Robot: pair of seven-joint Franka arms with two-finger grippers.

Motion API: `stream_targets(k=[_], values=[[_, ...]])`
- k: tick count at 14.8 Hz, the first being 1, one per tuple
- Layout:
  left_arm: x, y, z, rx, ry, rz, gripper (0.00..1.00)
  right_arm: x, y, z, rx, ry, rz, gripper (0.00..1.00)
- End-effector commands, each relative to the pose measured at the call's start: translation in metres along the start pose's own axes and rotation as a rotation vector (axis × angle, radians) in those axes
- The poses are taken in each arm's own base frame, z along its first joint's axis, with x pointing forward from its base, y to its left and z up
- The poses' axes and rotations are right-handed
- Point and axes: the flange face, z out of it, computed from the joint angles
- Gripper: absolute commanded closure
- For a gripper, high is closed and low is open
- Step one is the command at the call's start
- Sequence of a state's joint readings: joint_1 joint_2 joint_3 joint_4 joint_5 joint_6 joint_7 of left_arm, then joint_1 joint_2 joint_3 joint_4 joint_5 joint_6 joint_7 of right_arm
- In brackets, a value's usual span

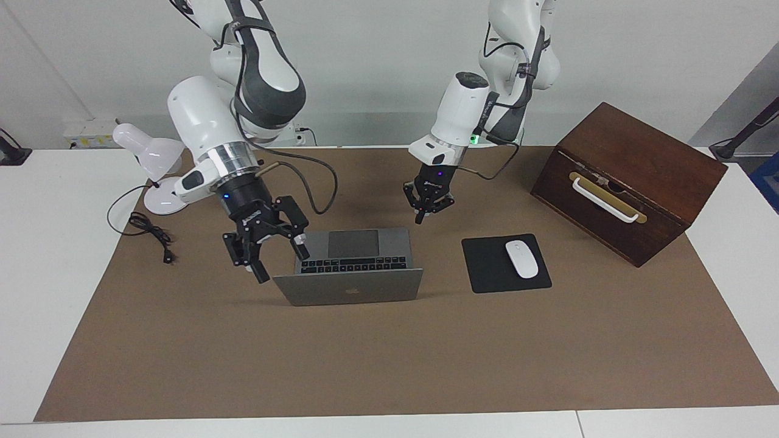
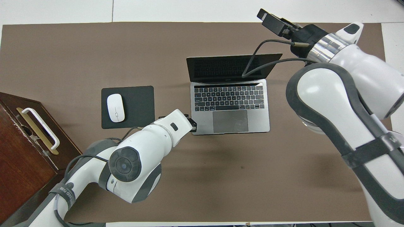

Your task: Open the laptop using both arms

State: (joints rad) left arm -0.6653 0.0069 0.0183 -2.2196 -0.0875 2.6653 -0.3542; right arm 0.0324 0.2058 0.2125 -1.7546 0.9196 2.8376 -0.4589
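facing view: laptop (image 1: 353, 267) stands open mid-mat; right gripper (image 1: 268, 252) hangs beside its lid edge, fingers wide and empty; left gripper (image 1: 426, 210) is raised above the base's near corner, fingers pinched together, empty. overhead view: screen (image 2: 232, 66) upright; judged done, so lift both grippers straight clear without nudging the lid.

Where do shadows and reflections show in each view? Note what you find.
Overhead view: the laptop has a dark screen that mirrors its own keys, and a soft shadow lies on the brown mat nearer the robots. Facing view: a faint shadow beside the lid, no hard glare.
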Motion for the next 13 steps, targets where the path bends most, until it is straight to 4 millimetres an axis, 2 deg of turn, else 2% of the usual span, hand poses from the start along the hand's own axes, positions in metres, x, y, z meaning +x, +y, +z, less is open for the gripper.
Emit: stream_targets(k=[1, 2, 4, 6, 10, 13], values=[[0.026, -0.005, -0.024, 0.033, -0.048, -0.015, 1.0, 0.036, 0.017, -0.03, -0.044, -0.08, -0.134, 0.0], [0.031, -0.005, -0.035, 0.037, -0.061, -0.018, 1.0, 0.048, 0.022, -0.042, -0.064, -0.131, -0.194, 0.0], [0.041, -0.019, -0.06, 0.05, -0.074, -0.031, 1.0, 0.07, 0.035, -0.069, -0.131, -0.256, -0.311, 0.0], [0.046, -0.036, -0.086, 0.061, -0.077, -0.039, 1.0, 0.079, 0.034, -0.094, -0.195, -0.369, -0.403, 0.0], [0.049, -0.075, -0.132, 0.086, -0.1, -0.034, 1.0, 0.077, 0.032, -0.127, -0.26, -0.633, -0.45, 0.0], [0.051, -0.114, -0.167, 0.111, -0.155, 0.01, 1.0, 0.073, 0.03, -0.155, -0.328, -0.752, -0.43, 0.0]])
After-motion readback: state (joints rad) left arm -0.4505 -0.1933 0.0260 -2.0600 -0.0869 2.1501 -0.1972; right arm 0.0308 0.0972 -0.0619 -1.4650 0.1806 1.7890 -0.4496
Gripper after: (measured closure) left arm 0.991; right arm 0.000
